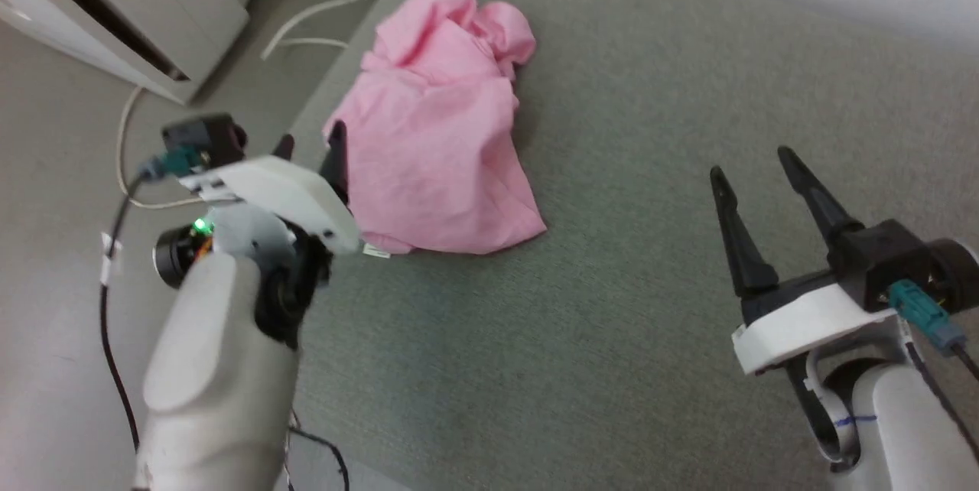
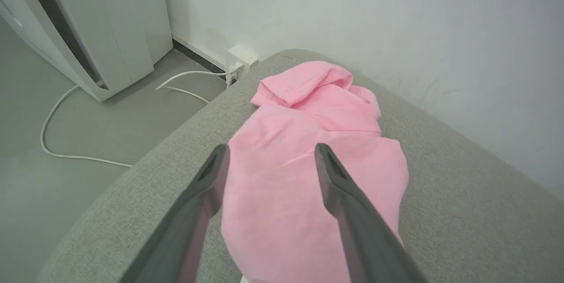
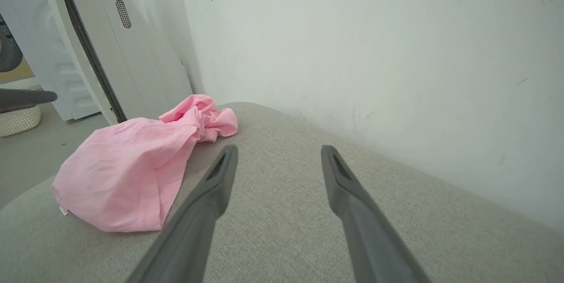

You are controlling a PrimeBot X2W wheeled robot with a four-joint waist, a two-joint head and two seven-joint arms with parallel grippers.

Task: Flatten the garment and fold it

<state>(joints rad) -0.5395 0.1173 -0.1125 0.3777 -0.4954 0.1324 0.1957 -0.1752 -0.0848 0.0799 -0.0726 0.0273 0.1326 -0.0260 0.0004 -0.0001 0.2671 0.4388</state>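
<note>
**Crumpled pink garment on the grey desk, both grippers open and empty**

*Head view.* The garment (image 1: 436, 139), plain pink and crumpled, lay on the far left part of the grey fabric-covered desk (image 1: 612, 323), close to its left edge. A small white label (image 1: 375, 250) showed at the garment's near hem; any writing on it was too small to read. The left gripper (image 1: 310, 135) hung just beside the garment's left edge, fingers spread wide and holding nothing; whether they touched the cloth could not be told. The right gripper (image 1: 749, 162) stood well apart to the right over bare desk, fingers likewise spread and empty. Past the desk's left edge a white cable (image 1: 306, 17) trailed over the floor (image 1: 53, 131) near a white cabinet (image 1: 153, 9).

*Left wrist view.* The left gripper (image 2: 271, 147) framed the garment (image 2: 299, 111) between its open fingers; the cloth was bunched into folds at its far end. The cable (image 2: 57, 142) ran to a socket (image 2: 241, 53) at the foot of the white wall (image 2: 396, 18).

*Right wrist view.* The right gripper (image 3: 279, 148) pointed over bare desk (image 3: 440, 230), with the garment (image 3: 128, 164) to its left and the label (image 3: 64, 211) at the cloth's near corner, unreadable. A dark finger of the left gripper (image 3: 26, 98) entered at the left edge above a white basket (image 3: 17, 120). The cabinet (image 3: 145, 67) bore a small vent grille (image 3: 123, 14).
</note>
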